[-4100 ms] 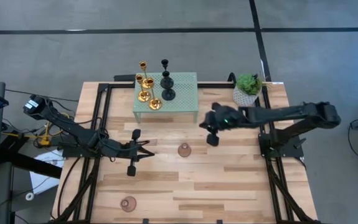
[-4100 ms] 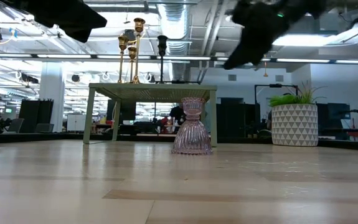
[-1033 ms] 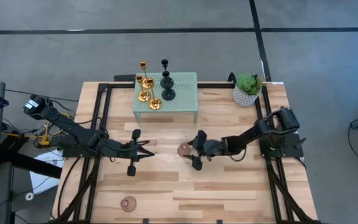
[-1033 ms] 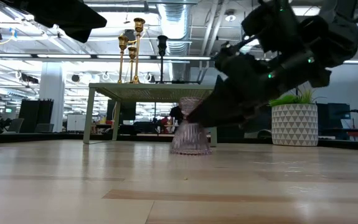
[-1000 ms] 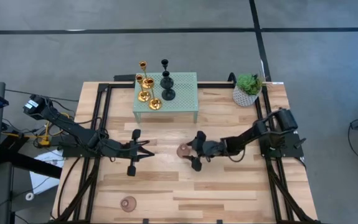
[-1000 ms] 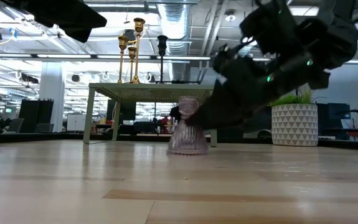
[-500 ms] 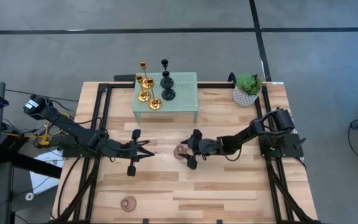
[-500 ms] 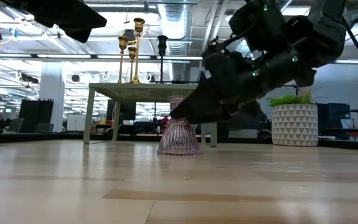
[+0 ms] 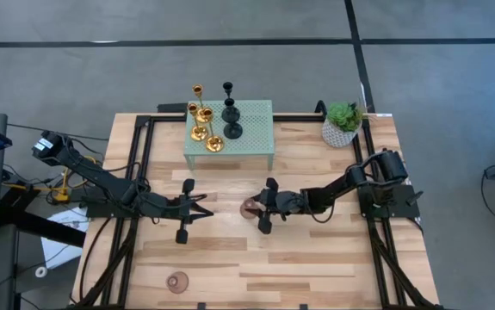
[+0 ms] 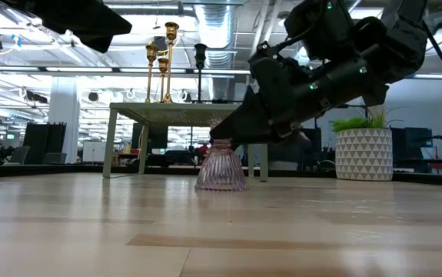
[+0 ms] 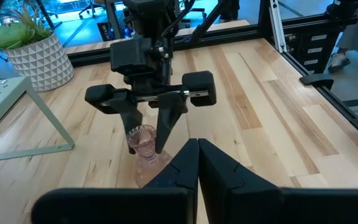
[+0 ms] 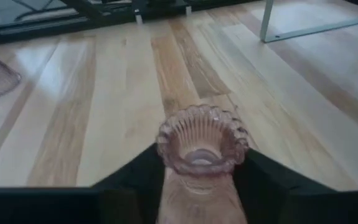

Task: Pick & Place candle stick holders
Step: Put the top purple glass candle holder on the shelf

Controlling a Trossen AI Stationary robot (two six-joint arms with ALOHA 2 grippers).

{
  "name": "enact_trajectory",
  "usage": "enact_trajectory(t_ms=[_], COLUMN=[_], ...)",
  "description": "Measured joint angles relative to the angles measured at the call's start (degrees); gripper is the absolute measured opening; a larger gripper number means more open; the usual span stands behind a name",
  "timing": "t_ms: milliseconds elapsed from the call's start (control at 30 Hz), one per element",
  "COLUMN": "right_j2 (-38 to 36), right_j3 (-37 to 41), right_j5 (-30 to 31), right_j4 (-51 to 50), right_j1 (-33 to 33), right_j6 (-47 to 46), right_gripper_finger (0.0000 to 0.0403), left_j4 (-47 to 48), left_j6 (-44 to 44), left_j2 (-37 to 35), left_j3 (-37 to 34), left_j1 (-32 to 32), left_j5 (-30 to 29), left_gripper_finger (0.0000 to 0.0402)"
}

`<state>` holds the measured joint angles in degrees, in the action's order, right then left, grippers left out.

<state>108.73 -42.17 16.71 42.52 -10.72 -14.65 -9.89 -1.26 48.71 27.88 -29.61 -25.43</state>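
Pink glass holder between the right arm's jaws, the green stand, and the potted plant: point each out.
pink glass holder (image 12: 200,138): right wrist view, on its fluted top rim.
green stand (image 9: 251,129): high view, on its bare perforated top.
potted plant (image 9: 343,115): high view, on its leaves.

From my remote station, I see two arms built of dark, matte-black links on black frame rails. The left arm (image 9: 101,181) carries thin cables along its links, with yellow and orange wires bundled near its base. The right arm (image 9: 350,181) shows small green indicator lights on its blocky wrist housing in the low view. The right gripper (image 11: 149,134) has a wide black crossbar with boxy ends and two tapering dark fingers; the left gripper (image 11: 197,163) ends in pointed black fingers.
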Motion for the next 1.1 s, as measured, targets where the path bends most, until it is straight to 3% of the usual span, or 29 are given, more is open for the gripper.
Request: enact_trajectory(t_ms=[100,367,567,867,1100], right_j2=[0.0,-0.05,-4.55,-18.89,-26.32], right_j3=[0.0,0.0,0.13,-0.19,-8.91], right_j5=[-0.17,-0.31,-0.44,-2.13,-3.39], right_j4=[0.06,-0.06,-2.43,-15.46,-32.97], right_j1=[-0.12,-0.26,-0.26,3.43,7.57], right_j6=[1.58,2.64,3.1,3.2,6.47], right_gripper_finger=[0.0117,0.0118,0.0118,0.0118,0.0118], left_j4=[0.02,0.02,0.02,0.02,0.02], left_j6=[0.0,0.02,0.02,0.02,0.02], left_j2=[0.0,0.0,0.0,0.0,0.0], left_j3=[0.0,0.0,0.0,0.0,0.0], left_j1=[-0.02,-0.01,-0.01,-0.01,-0.02], left_j5=[0.0,0.0,0.0,0.0,0.0], left_gripper_finger=[0.001,0.001,0.001,0.001,0.001])
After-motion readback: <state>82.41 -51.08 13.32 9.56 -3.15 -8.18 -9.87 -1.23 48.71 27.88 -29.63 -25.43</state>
